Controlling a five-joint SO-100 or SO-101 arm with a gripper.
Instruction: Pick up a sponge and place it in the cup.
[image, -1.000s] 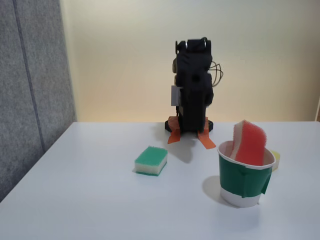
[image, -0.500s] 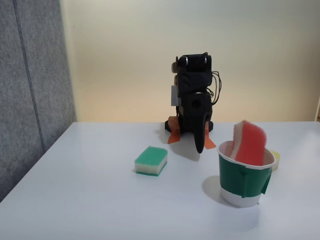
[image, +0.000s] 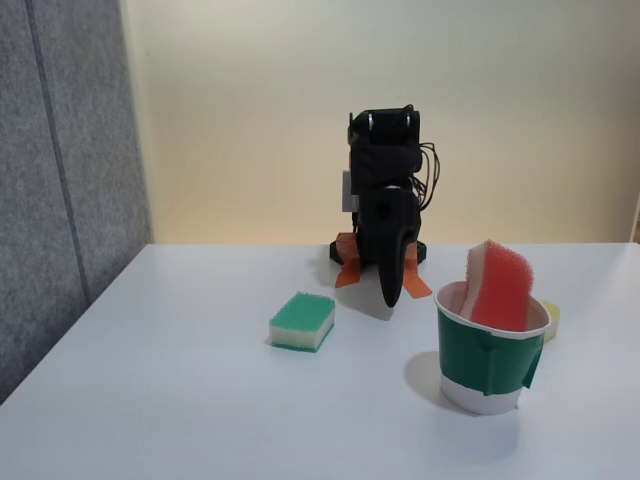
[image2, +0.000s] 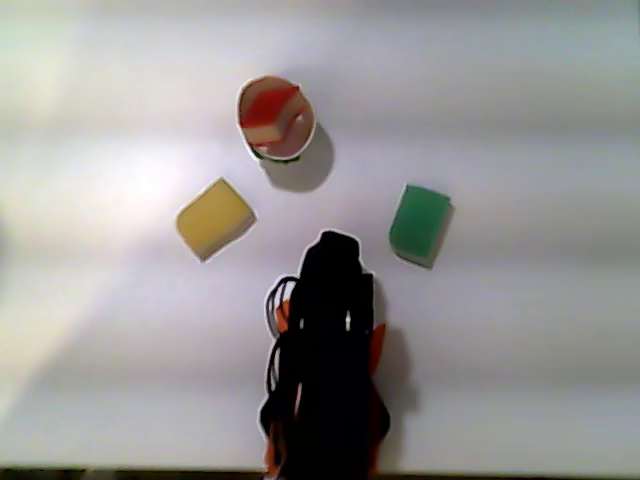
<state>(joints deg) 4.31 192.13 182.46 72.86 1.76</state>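
Observation:
The red-topped sponge (image: 498, 285) stands on end inside the white cup (image: 480, 362) with the dark green band, its top sticking out above the rim. From above, the sponge (image2: 272, 108) lies within the cup's rim (image2: 241, 112). My black arm is folded back over its base, well behind the cup. My gripper (image: 393, 298) hangs tip-down just above the table, and its jaws look shut with nothing between them. In the other view the gripper (image2: 335, 243) points toward the cup, apart from it.
A green-topped sponge (image: 302, 321) lies on the white table left of the cup, also seen from above (image2: 420, 225). A yellow sponge (image2: 214, 218) lies on the cup's other side, peeking out behind it (image: 551, 318). Orange tape marks the arm's base (image: 350, 272).
The gripper has swung down out of the folded arm until its tip hangs near the table, then shifted slightly left. Sponge and cup have not moved.

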